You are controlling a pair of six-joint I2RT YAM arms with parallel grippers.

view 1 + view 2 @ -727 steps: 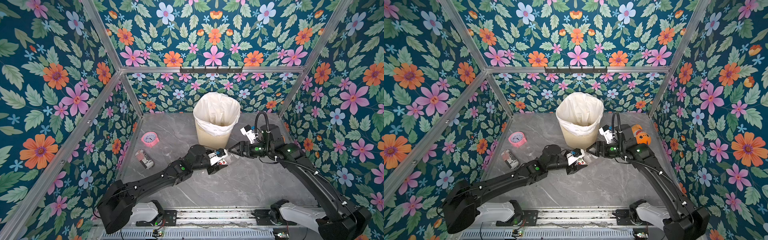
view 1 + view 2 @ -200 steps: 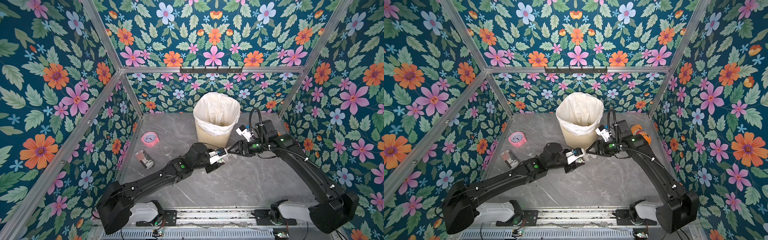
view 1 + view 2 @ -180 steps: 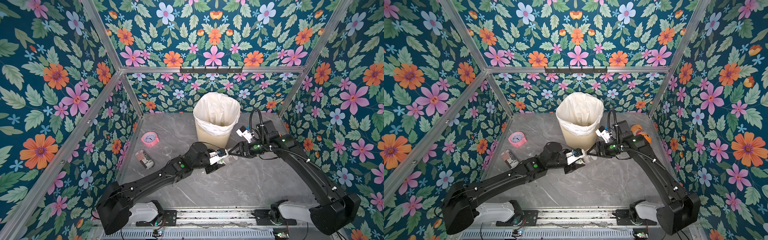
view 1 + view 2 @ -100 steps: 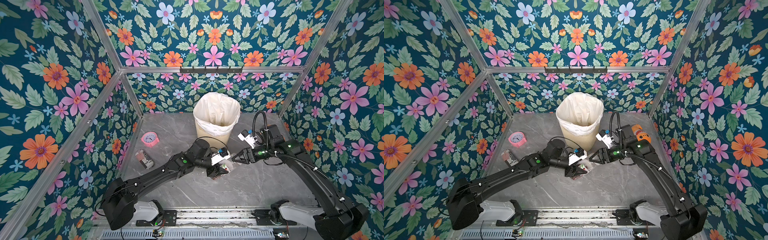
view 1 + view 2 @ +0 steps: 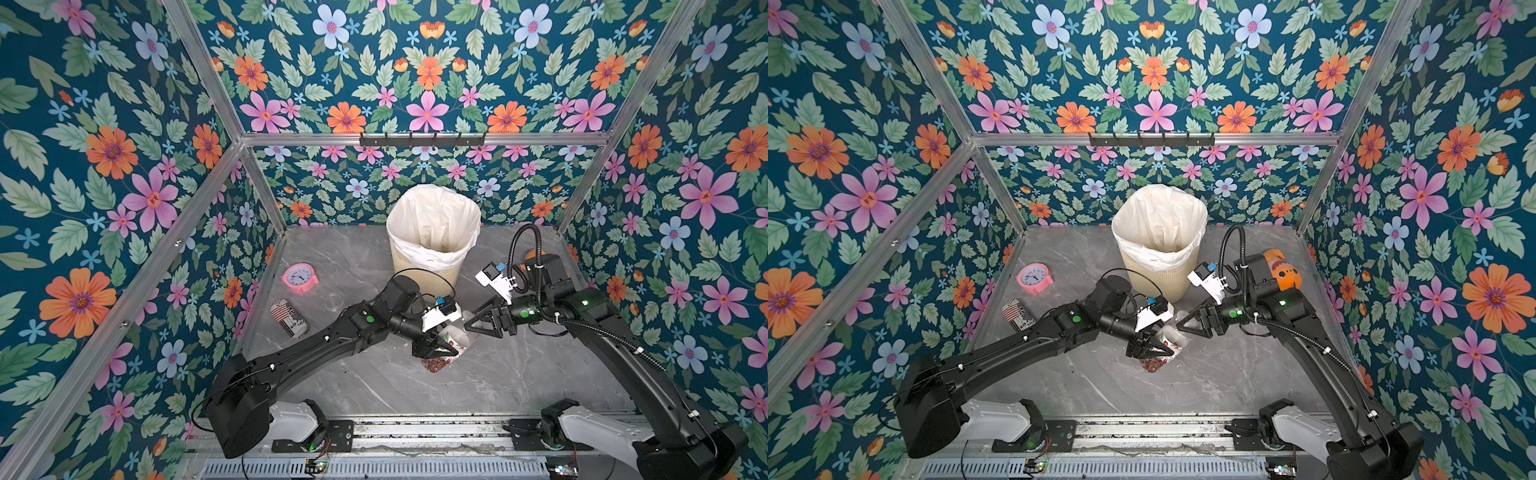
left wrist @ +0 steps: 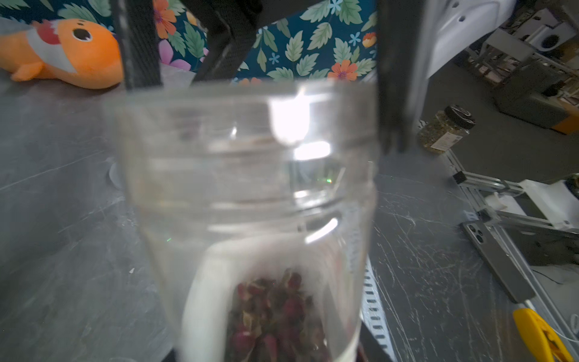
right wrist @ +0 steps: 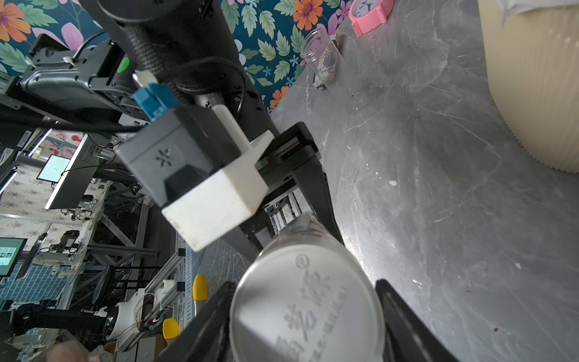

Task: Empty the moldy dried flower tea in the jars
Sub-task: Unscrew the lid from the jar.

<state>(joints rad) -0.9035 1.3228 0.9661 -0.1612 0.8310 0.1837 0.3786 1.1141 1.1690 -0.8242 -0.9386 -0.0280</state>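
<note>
Holding the labelled jar (image 5: 455, 337) tilted, well above the table (image 5: 519, 374) in front of the bin (image 5: 419, 270): left gripper (image 5: 440, 349), half closed around the jar body. Moldy dried flower tea (image 6: 272, 313) lies in the jar's lower end. Right gripper (image 5: 471, 323) is at the jar's top, closed against both sides of the lid (image 7: 307, 301), which is seated on the jar. Second jar (image 7: 316, 50), open and empty, stands beside the drink can (image 5: 289, 318).

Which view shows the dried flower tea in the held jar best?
The left wrist view: the dried flower tea appears close, as distinct reddish buds inside the jar. Both top views show only a small reddish patch. The right wrist view shows just the lid.
</note>
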